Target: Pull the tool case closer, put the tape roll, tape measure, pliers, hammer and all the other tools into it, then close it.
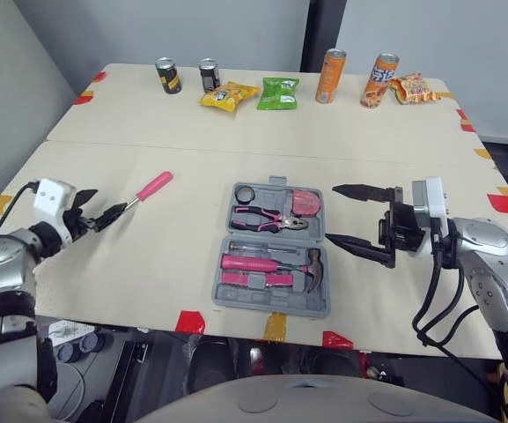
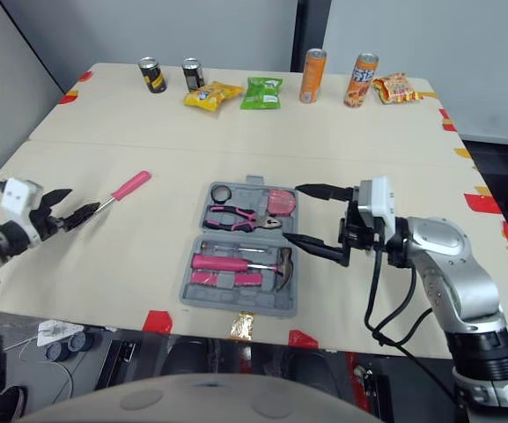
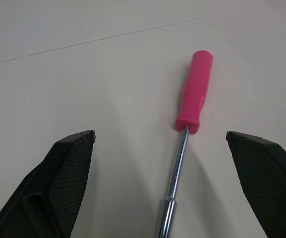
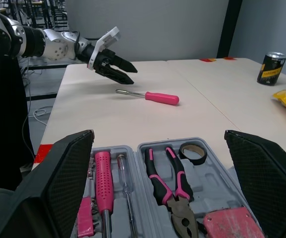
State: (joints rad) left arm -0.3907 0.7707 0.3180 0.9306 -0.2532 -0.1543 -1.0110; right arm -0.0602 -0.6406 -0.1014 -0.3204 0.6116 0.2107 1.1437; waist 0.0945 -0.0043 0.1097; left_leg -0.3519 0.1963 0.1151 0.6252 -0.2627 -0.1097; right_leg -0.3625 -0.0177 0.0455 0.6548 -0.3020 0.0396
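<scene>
Head-camera views first: tool case (image 1: 262,306) lies open near the front edge of the tabletop (image 1: 148,115), between the two arms. Tape roll (image 1: 245,193), pliers (image 1: 267,218) and tape measure (image 1: 305,203) sit in its far half, and the hammer (image 1: 313,267) in its near half. One pink-handled screwdriver (image 1: 152,188) lies on the bare tabletop, well to the left of the case. The left end effector (image 1: 108,201) is spread wide at the steel end of it, gripping nothing. The right end effector (image 1: 330,213) hangs just beside the case's right side, also wide open and empty. Cans (image 1: 167,75) and snack packets (image 1: 229,95) line the far edge.

Left wrist view: the shaft runs up between the two fingers (image 3: 68,173), touching neither, with the handle beyond the tips.

Right wrist view: the case's tools lie seated in their moulded recesses, and the other arm hovers at the screwdriver's tip.

The grip looks risky. The shaft is thin, smooth and flat on the surface, so closing on it may roll it aside or scrape the tips. Held that far from the heavier handle, it could pivot or slip out on the way to the case. A tool left out of its recess would block the lid.
</scene>
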